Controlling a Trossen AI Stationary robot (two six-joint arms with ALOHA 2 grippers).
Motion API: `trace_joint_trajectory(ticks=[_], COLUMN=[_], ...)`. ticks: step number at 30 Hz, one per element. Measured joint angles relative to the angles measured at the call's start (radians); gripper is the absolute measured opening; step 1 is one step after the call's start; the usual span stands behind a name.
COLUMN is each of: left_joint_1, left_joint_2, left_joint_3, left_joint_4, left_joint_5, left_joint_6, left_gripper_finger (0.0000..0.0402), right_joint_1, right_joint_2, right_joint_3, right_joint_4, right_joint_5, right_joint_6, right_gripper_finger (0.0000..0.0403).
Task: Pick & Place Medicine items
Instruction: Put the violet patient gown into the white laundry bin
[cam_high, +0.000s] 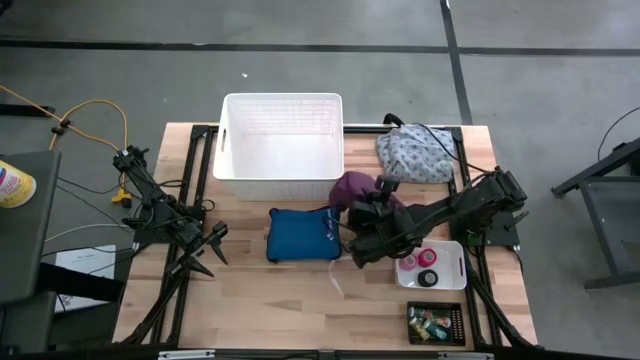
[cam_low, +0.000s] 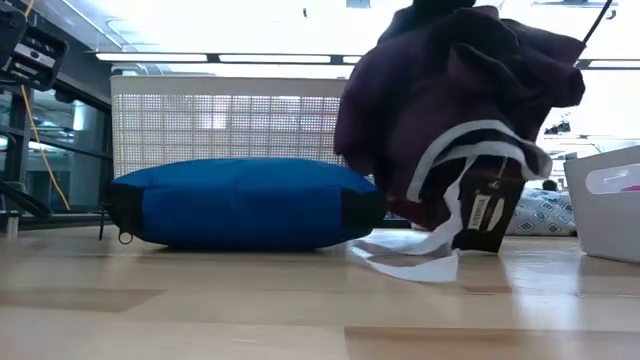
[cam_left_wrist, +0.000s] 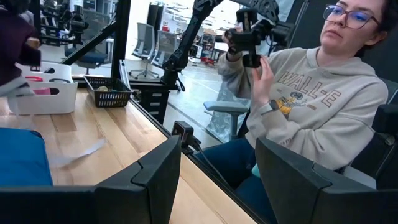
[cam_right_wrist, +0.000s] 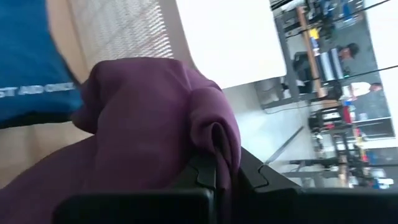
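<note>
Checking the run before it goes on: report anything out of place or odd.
The right gripper is shut on the purple cloth bundle, not a medicine item; it hangs beside the blue pouch, white strips trailing onto the table.

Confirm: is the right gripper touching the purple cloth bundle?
Touching. The right wrist view shows the right gripper shut on a fold of the purple cloth bundle, fabric pinched between its fingers.

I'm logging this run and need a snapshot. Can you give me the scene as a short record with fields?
left gripper: open, idle at the table's left side
right gripper: shut on purple cloth, lifted beside the blue pouch
white basket: at the back, nothing seen inside
small tray: holds pink rolls
black tray: small items, front right
floral cloth: back right
</note>
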Motion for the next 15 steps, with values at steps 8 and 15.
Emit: trace_joint_trajectory(ticks=[8,15], left_joint_1=[0.0,0.0], left_joint_2=[0.0,0.0], left_joint_3=[0.0,0.0], left_joint_4=[0.0,0.0], left_joint_5=[0.0,0.0], left_joint_6=[0.0,0.0], left_gripper_finger=[0.0202,0.0202], right_joint_1=[-0.001,-0.027], right_joint_2=[0.0,-0.015], right_joint_3=[0.048,0.107], right_joint_4=[-0.121,-0.12], right_joint_5=[0.157,0.348], right_joint_6=[-0.036,-0.204], right_gripper_finger=[0.0004,0.0004])
